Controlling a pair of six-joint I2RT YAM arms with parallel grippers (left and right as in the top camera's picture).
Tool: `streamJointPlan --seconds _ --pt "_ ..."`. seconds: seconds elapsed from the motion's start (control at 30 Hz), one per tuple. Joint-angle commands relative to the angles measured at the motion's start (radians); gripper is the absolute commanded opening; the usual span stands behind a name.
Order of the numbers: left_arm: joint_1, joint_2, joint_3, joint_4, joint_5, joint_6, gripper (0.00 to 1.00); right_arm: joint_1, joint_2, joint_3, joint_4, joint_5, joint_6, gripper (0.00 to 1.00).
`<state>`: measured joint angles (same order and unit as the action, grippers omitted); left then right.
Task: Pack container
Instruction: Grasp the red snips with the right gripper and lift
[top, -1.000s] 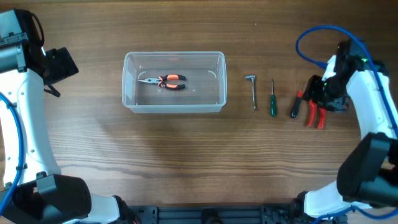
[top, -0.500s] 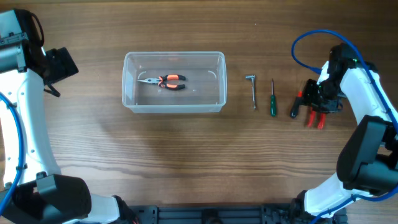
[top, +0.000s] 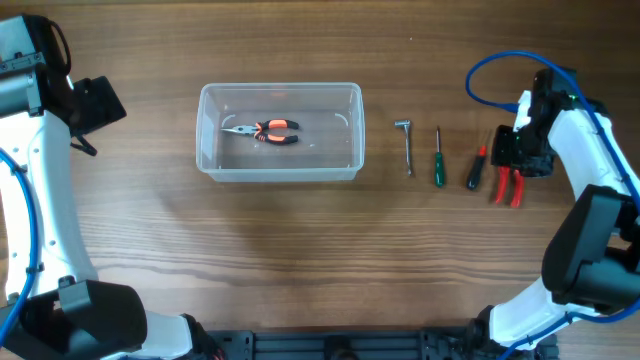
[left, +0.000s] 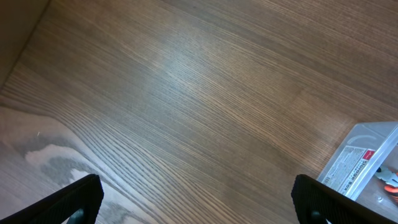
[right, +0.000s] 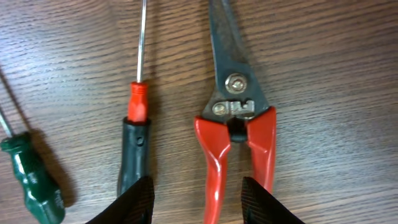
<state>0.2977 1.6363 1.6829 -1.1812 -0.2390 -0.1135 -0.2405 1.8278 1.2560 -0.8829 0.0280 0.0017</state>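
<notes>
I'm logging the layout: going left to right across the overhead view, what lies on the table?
The container → L-shaped metal tool → green screwdriver → black-handled screwdriver → red-handled snips.

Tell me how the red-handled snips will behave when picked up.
The snips look like rigid metal, probably heavy for their size. The handles pivot on a bolt, so may close when squeezed. Lying flat, they shouldn't roll.
</notes>
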Motion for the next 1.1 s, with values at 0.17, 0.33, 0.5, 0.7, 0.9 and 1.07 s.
streamJointPlan --seconds 0.17,0.33,0.5,0.7,0.9,1.07 --pt "0.003 0.003 -0.001 0.003 -0.005 0.002 1.00 -0.010 0.100 -0.006 -0.005 0.013 0.006 0.44" --pt "0.004 0.003 -0.001 0.003 -0.005 0.002 1.00 -0.010 0.151 -0.006 -0.005 -0.014 0.016 0.39" --pt "0.003 0.003 -0.001 0.003 -0.005 0.002 1.00 -0.010 0.183 -0.007 -0.005 -0.022 0.036 0.33" --pt "0.003 0.003 -0.001 0.003 -0.005 0.002 1.00 -0.010 0.185 -0.007 -0.003 -0.029 0.059 0.11" --pt "0.003 0.003 -0.001 0.003 -0.005 0.002 1.00 -0.010 0.184 -0.007 0.002 -0.030 0.119 0.04" --pt "0.003 0.003 -0.001 0.003 -0.005 0.002 1.00 -0.010 0.180 -0.005 -0.013 -0.055 0.132 0.04"
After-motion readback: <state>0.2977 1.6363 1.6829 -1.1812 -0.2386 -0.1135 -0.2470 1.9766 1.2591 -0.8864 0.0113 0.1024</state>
